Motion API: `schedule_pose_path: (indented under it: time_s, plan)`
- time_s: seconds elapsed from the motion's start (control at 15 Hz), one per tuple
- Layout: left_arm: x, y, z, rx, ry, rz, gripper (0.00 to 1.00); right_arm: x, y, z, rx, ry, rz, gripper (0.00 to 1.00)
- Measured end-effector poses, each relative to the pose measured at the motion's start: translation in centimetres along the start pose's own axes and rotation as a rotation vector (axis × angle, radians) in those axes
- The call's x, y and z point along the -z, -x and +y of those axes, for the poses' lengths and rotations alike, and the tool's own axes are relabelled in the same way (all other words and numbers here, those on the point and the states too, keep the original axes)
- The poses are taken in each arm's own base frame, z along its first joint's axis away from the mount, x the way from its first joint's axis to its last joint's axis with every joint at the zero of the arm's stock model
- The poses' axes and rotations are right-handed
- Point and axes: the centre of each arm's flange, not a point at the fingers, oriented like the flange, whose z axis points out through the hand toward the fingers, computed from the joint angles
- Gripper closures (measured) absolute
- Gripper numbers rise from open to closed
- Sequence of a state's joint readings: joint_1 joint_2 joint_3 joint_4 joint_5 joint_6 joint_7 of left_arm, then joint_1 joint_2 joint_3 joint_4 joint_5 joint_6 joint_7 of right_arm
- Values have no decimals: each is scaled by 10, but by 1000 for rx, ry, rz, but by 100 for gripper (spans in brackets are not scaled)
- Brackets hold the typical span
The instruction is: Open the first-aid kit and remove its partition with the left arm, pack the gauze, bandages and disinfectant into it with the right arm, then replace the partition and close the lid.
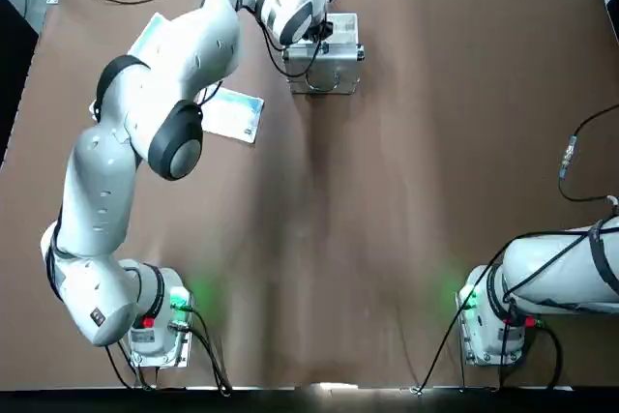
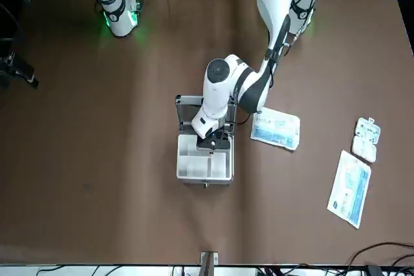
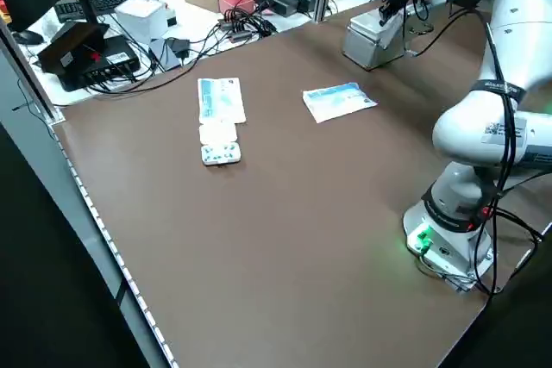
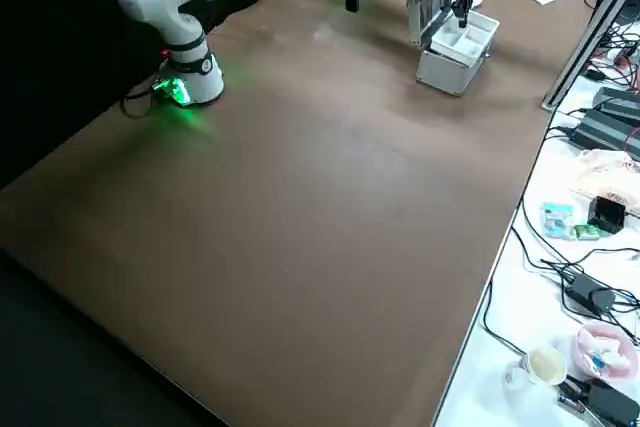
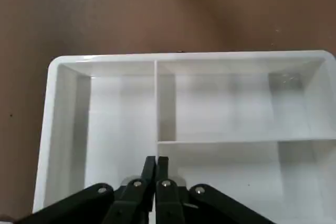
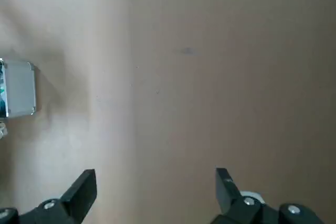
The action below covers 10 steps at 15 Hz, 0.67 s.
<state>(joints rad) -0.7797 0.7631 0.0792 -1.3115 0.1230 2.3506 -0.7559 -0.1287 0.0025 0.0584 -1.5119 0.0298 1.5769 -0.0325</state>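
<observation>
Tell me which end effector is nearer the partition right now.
Left. The left end effector is directly over the partition inside the open first-aid kit, fingers shut. The right end effector hangs open far back, near its own base.

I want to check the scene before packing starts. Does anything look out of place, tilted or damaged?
Nothing stands out. The first-aid kit stands open with its lid upright and the partition seated inside. The left gripper is shut over the partition. The packets lie flat beside it.

No legible text or labels.
</observation>
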Motion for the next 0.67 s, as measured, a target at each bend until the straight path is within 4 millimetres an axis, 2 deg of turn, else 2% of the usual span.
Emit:
schedule_pose_path:
  time_s: [0.67]
  plan:
    - [-12, 8, 2, -25, -43, 8, 96, 0, 0, 0, 0, 0, 0, 0]
